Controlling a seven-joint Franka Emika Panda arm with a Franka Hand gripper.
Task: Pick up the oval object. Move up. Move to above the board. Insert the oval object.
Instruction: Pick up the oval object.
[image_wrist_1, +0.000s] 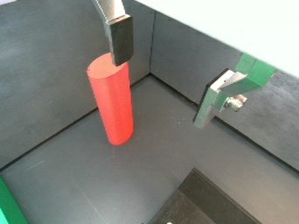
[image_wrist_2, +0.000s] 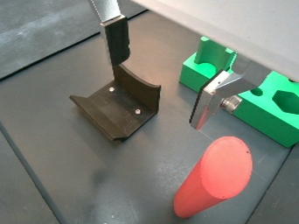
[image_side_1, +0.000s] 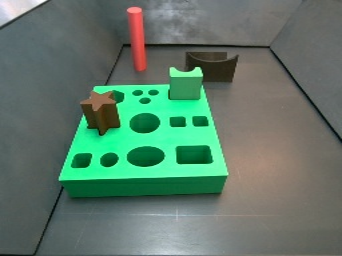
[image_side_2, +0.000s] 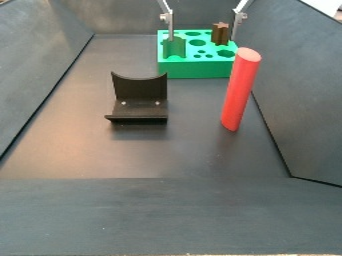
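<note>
The oval object, a tall smooth red peg (image_side_1: 135, 38), stands upright on the dark floor beyond the board, near the wall; it also shows in both wrist views (image_wrist_1: 114, 101) (image_wrist_2: 215, 180) and in a side view (image_side_2: 239, 88). The board (image_side_1: 160, 168) is a bright green slab with many cut-out holes, also seen in a side view (image_side_2: 197, 68). My gripper (image_wrist_1: 170, 72) is open and empty, held above the floor. One finger's dark pad (image_wrist_1: 121, 40) is close beside the peg's top. Only the fingertips (image_side_2: 167, 16) show in a side view; the gripper is out of the other side view.
A brown star-shaped block (image_side_1: 98, 108) and a small green notched block (image_side_1: 186, 82) stand on the board. The dark fixture (image_side_2: 136, 97) stands on the floor near the board, also seen in a wrist view (image_wrist_2: 117, 109). Dark walls enclose the floor.
</note>
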